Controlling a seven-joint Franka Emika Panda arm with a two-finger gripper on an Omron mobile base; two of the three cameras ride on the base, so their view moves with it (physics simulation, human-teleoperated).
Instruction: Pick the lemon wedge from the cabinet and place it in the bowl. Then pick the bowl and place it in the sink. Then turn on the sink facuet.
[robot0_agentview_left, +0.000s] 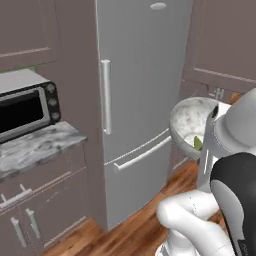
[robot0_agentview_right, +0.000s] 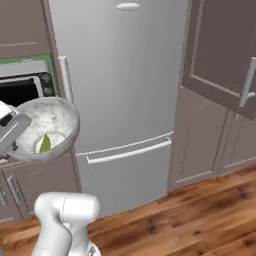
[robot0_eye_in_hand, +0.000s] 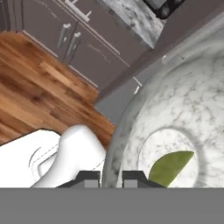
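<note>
in front of the tall grey fridge (robot0_agentview_right: 125, 100), my gripper (robot0_eye_in_hand: 111, 178) is clamped on the rim of the bowl (robot0_agentview_right: 47, 127), one fingertip inside and one outside, carrying it tilted above the wooden floor (robot0_agentview_right: 200, 215). the lemon wedge (robot0_eye_in_hand: 169, 167) lies in the bowl's bottom (green side up), near my fingers.

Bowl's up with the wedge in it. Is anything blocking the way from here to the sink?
The sink is not in these views, so that path cannot be judged. The gripper pinches the rim of the round white marble-speckled bowl, held in the air in front of the tall grey fridge, with the yellow-green lemon wedge inside.
</note>
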